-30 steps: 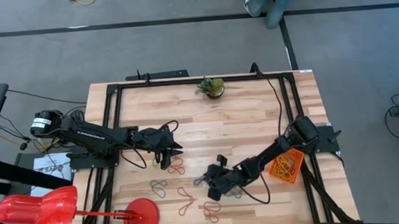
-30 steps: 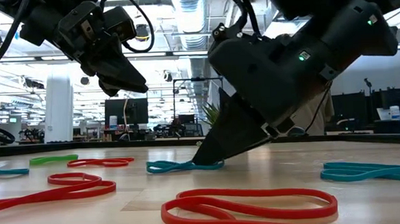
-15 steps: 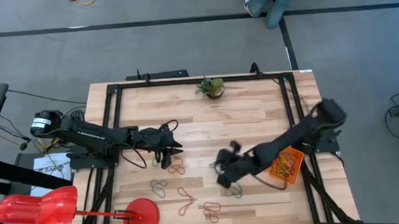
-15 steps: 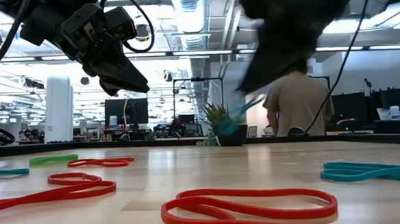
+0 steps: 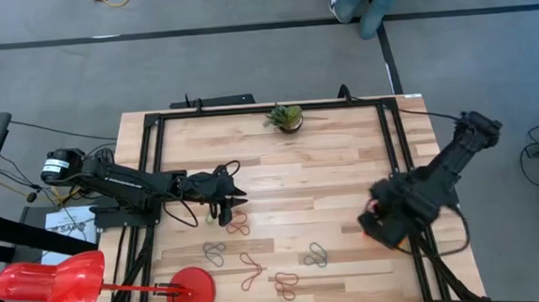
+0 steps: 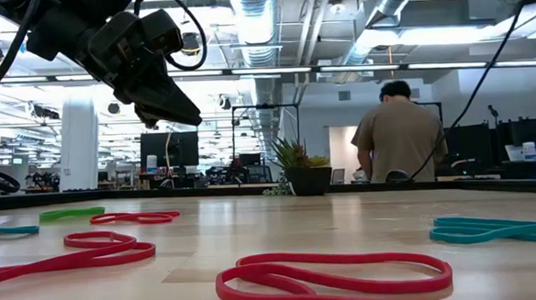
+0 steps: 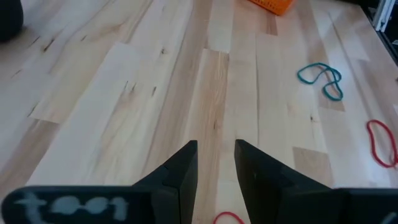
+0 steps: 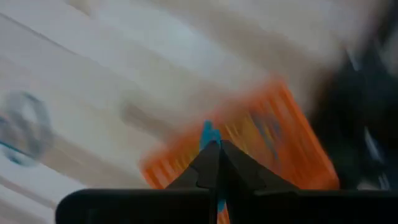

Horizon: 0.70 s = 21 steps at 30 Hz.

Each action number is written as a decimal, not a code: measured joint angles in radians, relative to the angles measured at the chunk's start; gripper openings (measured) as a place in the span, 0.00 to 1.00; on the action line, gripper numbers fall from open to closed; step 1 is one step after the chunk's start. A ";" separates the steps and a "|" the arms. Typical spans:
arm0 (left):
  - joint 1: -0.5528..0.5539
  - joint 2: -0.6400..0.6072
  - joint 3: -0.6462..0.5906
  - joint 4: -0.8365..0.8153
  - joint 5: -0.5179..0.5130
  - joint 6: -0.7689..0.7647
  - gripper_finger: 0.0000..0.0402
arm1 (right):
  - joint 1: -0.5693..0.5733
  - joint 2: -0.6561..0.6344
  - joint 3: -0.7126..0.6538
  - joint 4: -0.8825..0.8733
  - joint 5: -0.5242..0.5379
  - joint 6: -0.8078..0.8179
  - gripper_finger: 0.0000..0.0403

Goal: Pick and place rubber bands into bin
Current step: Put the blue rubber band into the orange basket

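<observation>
From above, my right tool (image 5: 383, 221) sits over the orange bin (image 5: 372, 229) at the desk's (image 5: 327, 166) right edge; my left tool (image 5: 230, 202) hovers at centre-left, above loose rubber bands (image 5: 258, 264) lying on the near side

Level across the desk, red and teal bands lie flat; only my left tool (image 6: 179, 109) shows, raised

Left wrist: fingers (image 7: 186, 168) slightly apart, empty

Right wrist: my tool (image 8: 214, 163) is pinched closed on a blue band (image 8: 208, 134) over the bin (image 8: 267, 143). This looks like the drop step; next I'd open and release inside its walls
</observation>
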 joint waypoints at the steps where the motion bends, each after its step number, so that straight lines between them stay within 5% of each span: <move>1: 0.000 0.000 0.000 0.000 -0.001 0.003 0.24 | 0.032 0.001 0.000 -0.014 -0.053 0.064 0.01; 4: 0.000 0.000 0.000 0.000 -0.012 0.004 0.24 | 0.122 0.024 0.000 -0.027 -0.138 0.202 0.01; 9: 0.000 0.000 0.000 0.001 -0.064 0.043 0.24 | 0.205 0.116 0.000 -0.092 -0.113 0.274 0.02; 21: 0.000 0.000 0.000 0.003 -0.089 0.048 0.24 | 0.102 0.336 0.000 -0.077 -0.112 0.194 0.17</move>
